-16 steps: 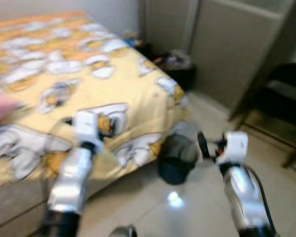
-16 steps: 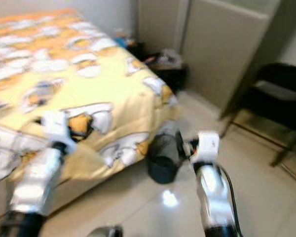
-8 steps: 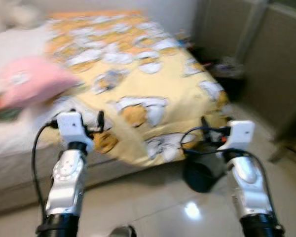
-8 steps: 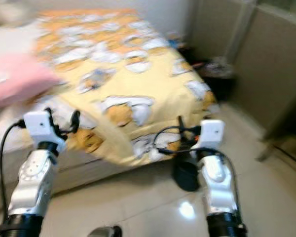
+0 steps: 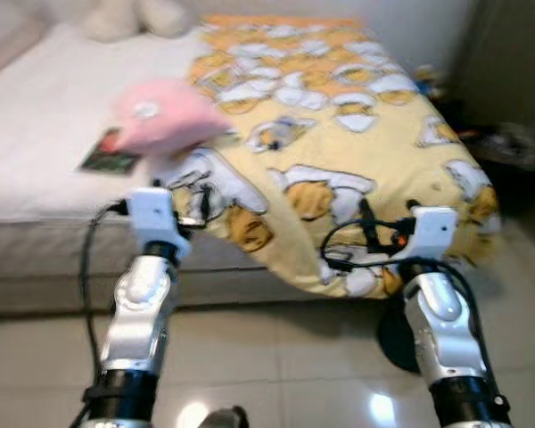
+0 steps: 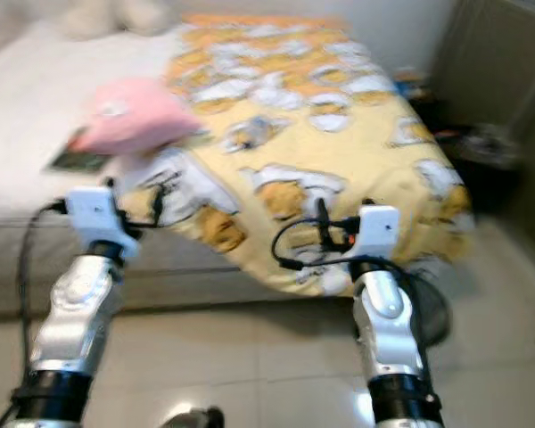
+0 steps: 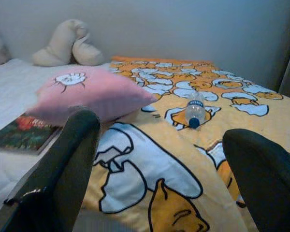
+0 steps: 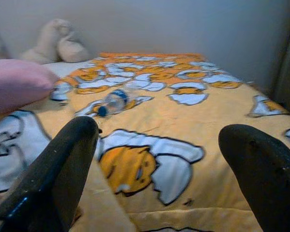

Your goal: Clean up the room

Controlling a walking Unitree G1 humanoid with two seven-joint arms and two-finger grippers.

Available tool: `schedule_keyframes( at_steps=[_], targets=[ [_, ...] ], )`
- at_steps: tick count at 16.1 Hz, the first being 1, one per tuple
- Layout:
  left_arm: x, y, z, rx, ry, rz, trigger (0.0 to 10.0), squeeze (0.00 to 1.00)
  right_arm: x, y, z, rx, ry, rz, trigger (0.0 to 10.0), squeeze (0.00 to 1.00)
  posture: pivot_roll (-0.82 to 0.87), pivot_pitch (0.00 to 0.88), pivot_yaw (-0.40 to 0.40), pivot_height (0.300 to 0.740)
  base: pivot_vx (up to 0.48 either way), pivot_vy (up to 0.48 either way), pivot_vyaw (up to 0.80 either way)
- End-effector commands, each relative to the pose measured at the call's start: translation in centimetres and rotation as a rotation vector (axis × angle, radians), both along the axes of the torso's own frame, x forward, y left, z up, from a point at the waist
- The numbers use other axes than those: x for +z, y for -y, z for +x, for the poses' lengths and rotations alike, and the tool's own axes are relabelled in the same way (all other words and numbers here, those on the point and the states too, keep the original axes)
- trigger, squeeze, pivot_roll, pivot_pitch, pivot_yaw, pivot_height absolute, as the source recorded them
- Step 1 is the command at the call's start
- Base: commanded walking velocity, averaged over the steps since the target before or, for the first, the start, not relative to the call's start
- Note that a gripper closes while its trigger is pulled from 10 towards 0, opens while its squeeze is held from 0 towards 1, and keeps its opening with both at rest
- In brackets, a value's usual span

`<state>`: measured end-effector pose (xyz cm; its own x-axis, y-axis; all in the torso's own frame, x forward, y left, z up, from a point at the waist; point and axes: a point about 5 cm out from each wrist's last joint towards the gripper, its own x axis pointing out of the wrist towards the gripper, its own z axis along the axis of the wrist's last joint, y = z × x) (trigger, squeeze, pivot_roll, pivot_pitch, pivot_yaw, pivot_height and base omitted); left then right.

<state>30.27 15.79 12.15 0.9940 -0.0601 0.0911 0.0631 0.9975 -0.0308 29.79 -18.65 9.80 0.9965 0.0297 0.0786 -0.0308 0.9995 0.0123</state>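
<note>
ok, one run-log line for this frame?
facing bed | left gripper open, empty | right gripper open, empty | bottle on yellow blanket | pink pillow beside

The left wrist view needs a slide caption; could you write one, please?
Open left hand facing a yellow blanket with a plastic bottle and pink pillow.

Two head views, side by side as a stereo pair, look forward and down over both raised silver arms at a bed with a yellow patterned blanket. Each wrist view sits low, near the mattress edge, facing along its own black fingers across the blanket. All views share the pink pillow; both wrist views share a plastic bottle.
</note>
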Motion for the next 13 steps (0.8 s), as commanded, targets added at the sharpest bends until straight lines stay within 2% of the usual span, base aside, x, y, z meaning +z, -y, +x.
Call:
schedule_keyframes(
  at_steps=[1,2,5,12,13],
  targets=[
    [0.1,-0.6,0.2,0.027,-0.002,0.021,10.0,0.00,0.2,0.6,0.1,-0.050,0.010,-0.014,10.0,0.30,-0.05,0.000,0.000,0.736,0.000,0.000,0.58],
    [-0.1,-1.3,0.4,0.065,-0.011,0.025,10.0,0.00,-0.1,1.1,0.0,-0.102,-0.014,0.000,10.0,0.00,-0.06,0.000,0.001,0.736,0.000,0.000,0.00],
    [-0.2,-1.0,0.6,0.039,-0.031,0.012,10.0,0.00,-0.2,1.1,0.2,-0.113,-0.023,0.014,10.0,0.00,-0.06,0.000,0.006,0.736,0.000,0.000,0.00],
    [0.4,-0.3,0.9,0.008,0.004,0.022,10.0,0.00,-0.4,0.3,0.1,-0.080,-0.031,-0.010,10.0,0.00,-0.06,0.000,0.015,0.736,0.480,0.000,0.00],
    [0.5,-0.3,1.1,0.004,0.008,0.021,10.0,0.00,-0.3,-0.2,0.1,-0.043,-0.025,0.008,10.0,0.00,-0.06,0.000,0.015,0.736,0.480,0.000,0.00]
  ],
)
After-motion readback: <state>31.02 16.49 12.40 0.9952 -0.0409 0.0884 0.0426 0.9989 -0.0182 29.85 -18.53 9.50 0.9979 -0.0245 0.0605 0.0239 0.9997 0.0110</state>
